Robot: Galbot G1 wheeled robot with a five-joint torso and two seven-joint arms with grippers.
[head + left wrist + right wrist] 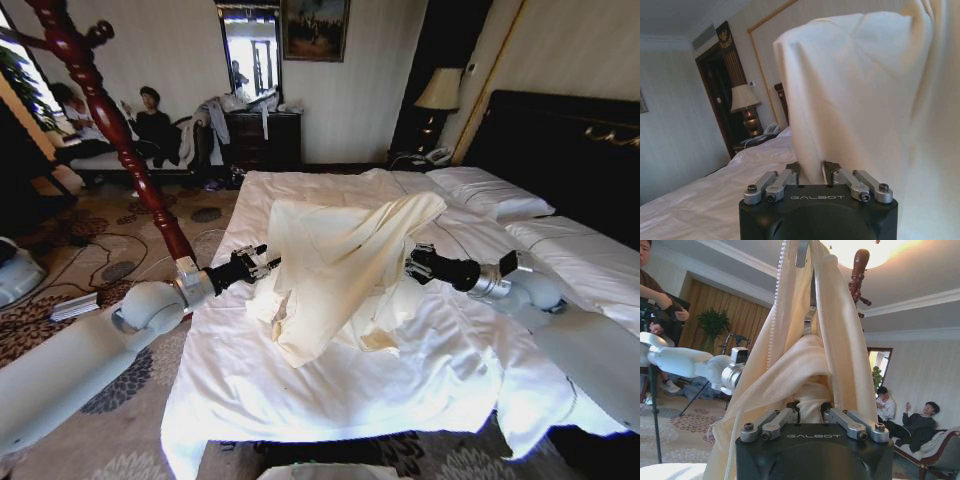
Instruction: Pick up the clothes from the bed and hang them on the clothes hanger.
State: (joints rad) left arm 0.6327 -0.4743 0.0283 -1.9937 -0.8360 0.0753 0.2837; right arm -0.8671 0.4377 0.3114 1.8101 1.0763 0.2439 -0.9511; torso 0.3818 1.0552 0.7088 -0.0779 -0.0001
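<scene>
1. Cream clothes, lifted above the bed, spread between both grippers, lower folds trailing on the white sheet.
2. Left gripper, closing on the garment's left edge.
3. Right gripper, pinching bunched cloth.
4. Wooden coat stand, upright, left of bed.

Bed with rumpled white sheet hanging over its near edge, two white pillows lying flat against the dark headboard on the right, and the lower folds of the cream clothes resting on the sheet mid-bed.
</scene>
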